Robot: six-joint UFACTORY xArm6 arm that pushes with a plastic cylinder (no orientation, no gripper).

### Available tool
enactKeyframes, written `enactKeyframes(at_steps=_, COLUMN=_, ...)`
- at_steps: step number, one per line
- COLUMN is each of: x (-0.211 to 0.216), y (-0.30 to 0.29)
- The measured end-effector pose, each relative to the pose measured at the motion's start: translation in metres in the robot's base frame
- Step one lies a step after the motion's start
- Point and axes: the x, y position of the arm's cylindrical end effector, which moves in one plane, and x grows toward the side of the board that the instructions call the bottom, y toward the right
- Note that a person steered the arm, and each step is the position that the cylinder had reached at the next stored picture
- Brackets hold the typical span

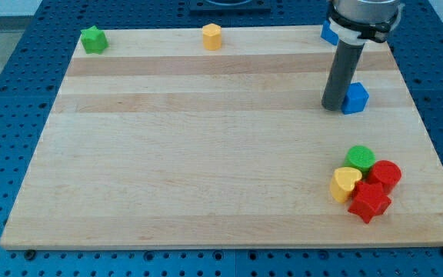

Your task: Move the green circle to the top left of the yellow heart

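Observation:
The green circle (360,158) lies at the view's lower right, touching the top right of the yellow heart (345,183). A red circle (385,174) sits right of the green circle and a red star (370,201) lies below it; these four blocks form a tight cluster. My tip (334,107) rests on the board at the view's upper right, well above the cluster, touching the left side of a blue block (354,98).
A green star (93,39) sits at the board's top left corner, a yellow hexagon (211,36) at the top edge's middle. Another blue block (328,31) is partly hidden behind the rod at the top right. The wooden board (191,154) lies on a blue pegboard.

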Motion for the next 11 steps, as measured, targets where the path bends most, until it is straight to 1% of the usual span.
enactKeyframes(at_steps=1, x=0.004, y=-0.016)
enactKeyframes(at_steps=2, x=0.027, y=-0.017)
enactKeyframes(at_steps=3, x=0.028, y=-0.017)
enactKeyframes(at_steps=4, x=0.045, y=0.01)
enactKeyframes(at_steps=5, x=0.068, y=0.049)
enactKeyframes(at_steps=6, x=0.072, y=0.06)
enactKeyframes(at_steps=8, x=0.094, y=0.076)
enactKeyframes(at_steps=9, x=0.104, y=0.062)
enactKeyframes(at_steps=10, x=0.125, y=0.022)
enactKeyframes(at_steps=11, x=0.125, y=0.02)
